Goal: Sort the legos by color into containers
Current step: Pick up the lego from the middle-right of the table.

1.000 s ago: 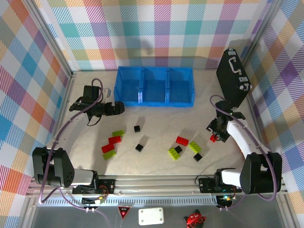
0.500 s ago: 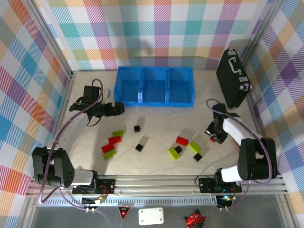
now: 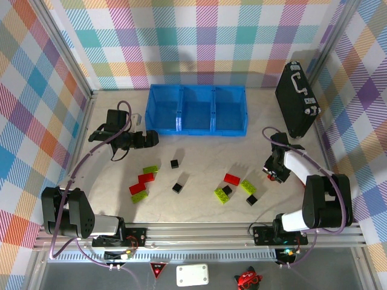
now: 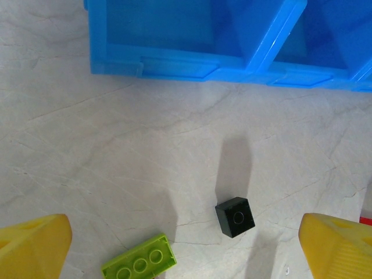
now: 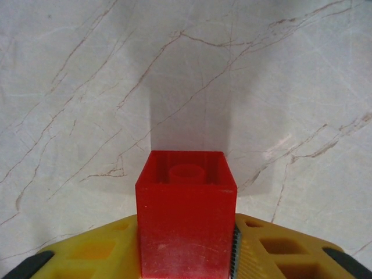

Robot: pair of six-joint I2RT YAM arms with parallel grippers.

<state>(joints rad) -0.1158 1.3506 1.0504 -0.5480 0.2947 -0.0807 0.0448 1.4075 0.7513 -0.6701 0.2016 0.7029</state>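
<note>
My right gripper (image 3: 275,174) is at the right of the table, its yellow fingers (image 5: 279,250) closed against both sides of a small red lego (image 5: 186,215), which fills the gap between the pads. My left gripper (image 3: 151,138) hovers wide open in front of the left end of the blue containers (image 3: 196,109). Under it lie a black cube (image 4: 235,217) and a lime-green brick (image 4: 139,264), neither touched. More legos are scattered mid-table: red ones (image 3: 231,179) (image 3: 146,178), green ones (image 3: 221,194) (image 3: 140,197) and black cubes (image 3: 178,188) (image 3: 251,200).
A black hard case (image 3: 296,99) with a handle leans at the back right, behind the right arm. The blue bin's front wall (image 4: 174,61) and a divider (image 4: 273,32) are close ahead of the left gripper. Checked walls close in the table.
The right gripper's jaws have narrowed onto the red lego, and the wrist has shifted slightly. The left arm has stayed still.
</note>
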